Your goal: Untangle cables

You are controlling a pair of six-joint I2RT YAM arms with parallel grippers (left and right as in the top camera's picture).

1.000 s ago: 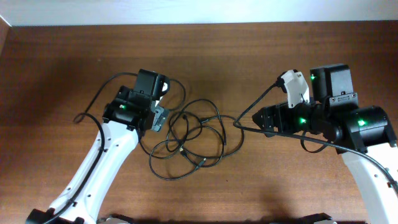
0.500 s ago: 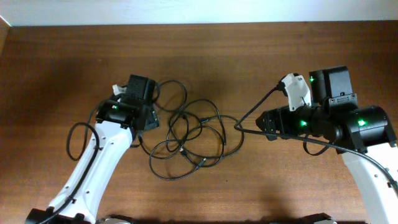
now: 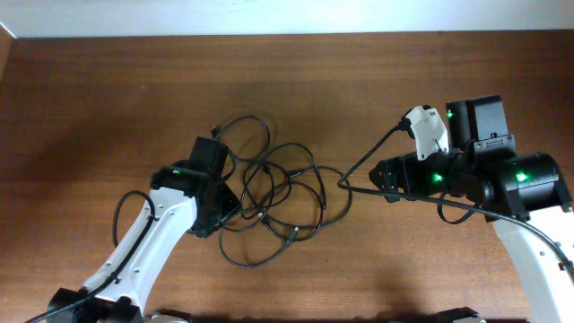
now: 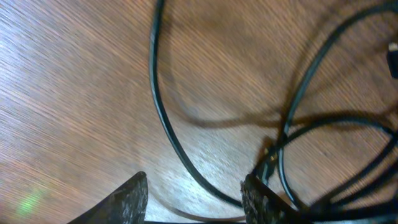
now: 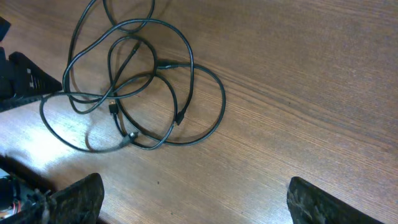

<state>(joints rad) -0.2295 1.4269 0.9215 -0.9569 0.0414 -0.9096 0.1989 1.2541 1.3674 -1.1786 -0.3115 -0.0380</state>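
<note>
My left fingers (image 4: 134, 202) are low over the surface (image 3: 108, 90) at the left edge of the cables (image 3: 280, 190), which lie in one loose tangle of overlapping loops near the middle of the wood. From my left wrist I see both tips partly apart with bare wood showing between them, and one strand (image 4: 163, 118) curves down into that gap, running close beside the right-hand tip; I cannot tell if it touches. More loops cross just past that tip, too blurred to sort out. Nothing is gripped on this side. My right fingers (image 5: 78, 199) are spread wide, hanging above the surface with nothing between them. From that wrist the tangle sits up and to the left, clear of both tips, a small plug (image 5: 163, 63) showing among the loops.
</note>
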